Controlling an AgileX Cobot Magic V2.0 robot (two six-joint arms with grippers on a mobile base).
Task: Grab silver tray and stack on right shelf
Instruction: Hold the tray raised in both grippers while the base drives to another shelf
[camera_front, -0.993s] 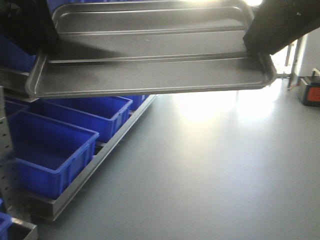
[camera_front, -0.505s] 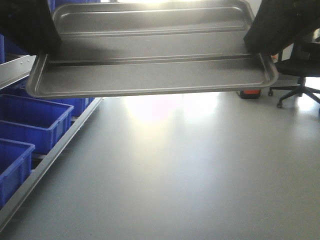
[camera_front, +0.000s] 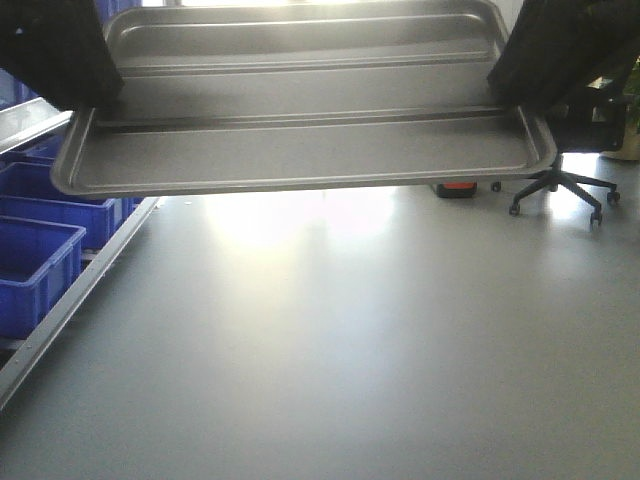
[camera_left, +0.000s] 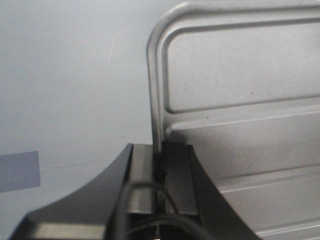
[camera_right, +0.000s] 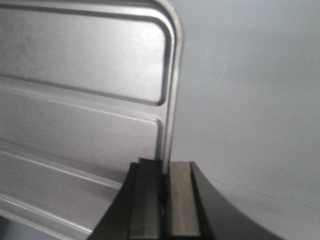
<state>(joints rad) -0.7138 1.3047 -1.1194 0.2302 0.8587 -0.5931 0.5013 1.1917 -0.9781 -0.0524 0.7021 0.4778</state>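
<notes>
Grey floor (camera_front: 330, 350) is filling the lower frame; across the top the silver tray (camera_front: 300, 150) is hanging airborne, left hand (camera_left: 161, 165) and right hand (camera_right: 164, 180) each clamping a side rim. This looks like the carrying step; next, the unseen right shelf needs facing.

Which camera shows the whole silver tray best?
Exterior front-facing: the silver tray shows nearly whole, both ribs visible. Wrist views show only one end each, clamped by the left gripper and right gripper.

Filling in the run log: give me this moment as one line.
tray: held above floor, roughly level | left gripper: shut on left rim | right gripper: shut on right rim | stacked: not yet
</notes>
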